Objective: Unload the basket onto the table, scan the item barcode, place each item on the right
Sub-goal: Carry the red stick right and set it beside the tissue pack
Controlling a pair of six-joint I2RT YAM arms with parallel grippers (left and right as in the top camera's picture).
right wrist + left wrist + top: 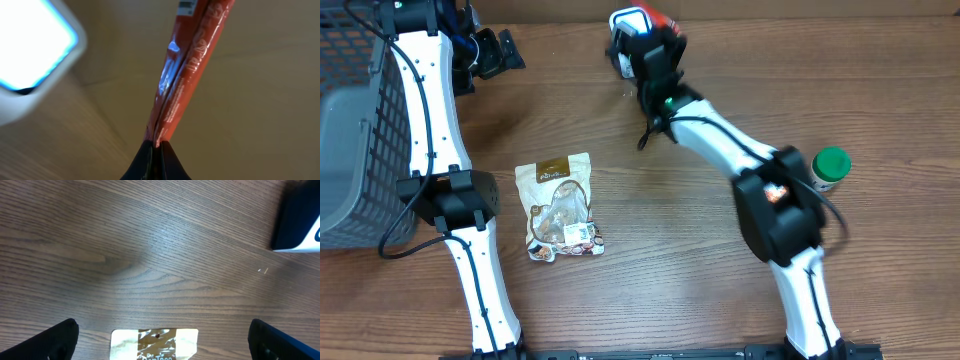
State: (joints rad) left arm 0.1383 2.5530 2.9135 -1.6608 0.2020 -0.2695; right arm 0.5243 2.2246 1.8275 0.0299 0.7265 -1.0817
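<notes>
Red packet (192, 60) | pinched in right tool (156, 148) | beside probable scanner (30, 45)

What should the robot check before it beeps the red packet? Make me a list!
1. Right claw shut on the red packet: ok.
2. Scanner lit up: ok.
3. Packet turned the right way for the scanner: cannot tell, it shows edge-on.
4. Left claw open, holding nothing: ok.
5. Snack bag lying on the table, away from the scanner: ok.
</notes>
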